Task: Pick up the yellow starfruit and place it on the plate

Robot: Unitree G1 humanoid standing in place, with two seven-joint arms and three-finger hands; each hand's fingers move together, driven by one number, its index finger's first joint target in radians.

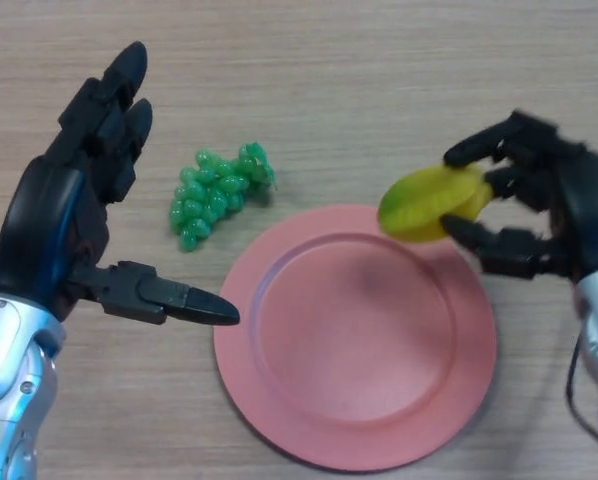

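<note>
The yellow starfruit (pixel 431 203) hangs just above the upper right rim of the pink plate (pixel 355 340). My right hand (pixel 549 195) is shut on it, fingers over its top and thumb under its right end. The plate lies flat on the wooden table at the centre, with nothing on it. My left hand (pixel 79 200) is open at the left, fingers straight and pointing away, thumb stretched toward the plate's left edge.
A bunch of green grapes (pixel 217 190) lies on the table just beyond the plate's upper left rim, between the plate and my left hand.
</note>
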